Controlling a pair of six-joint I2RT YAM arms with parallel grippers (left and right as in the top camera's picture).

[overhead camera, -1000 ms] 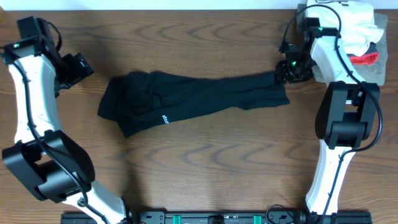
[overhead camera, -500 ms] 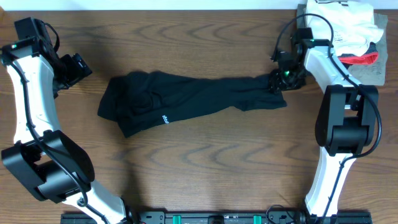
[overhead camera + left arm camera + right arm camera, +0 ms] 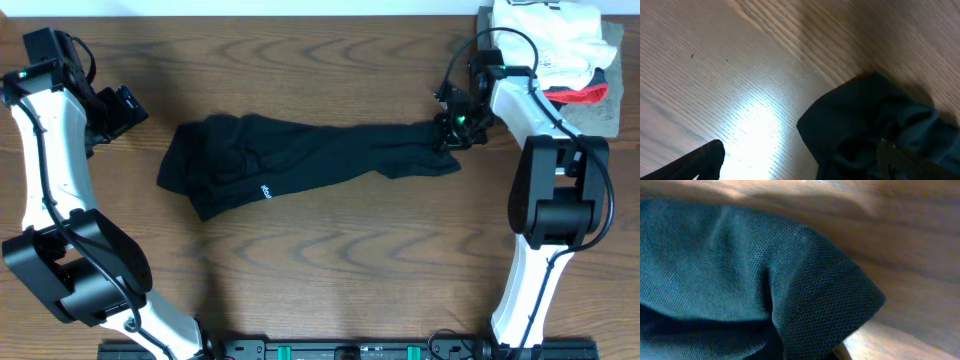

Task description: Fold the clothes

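Pinching the right end of the crumpled black fabric T-shirt [image 3: 300, 160], my right gripper [image 3: 447, 133] is closed; left gripper [image 3: 125, 108] gapes wide.

Nothing can be read in any view. The only lettering is 1 short line of small white print [image 3: 265, 190] on the black T-shirt [image 3: 310, 160], near its lower left edge in the overhead view, too small to make out. The white garment [image 3: 560, 40] at the far right corner of the desk [image 3: 330, 270] bears a few dark marks at its top edge, equally illegible.
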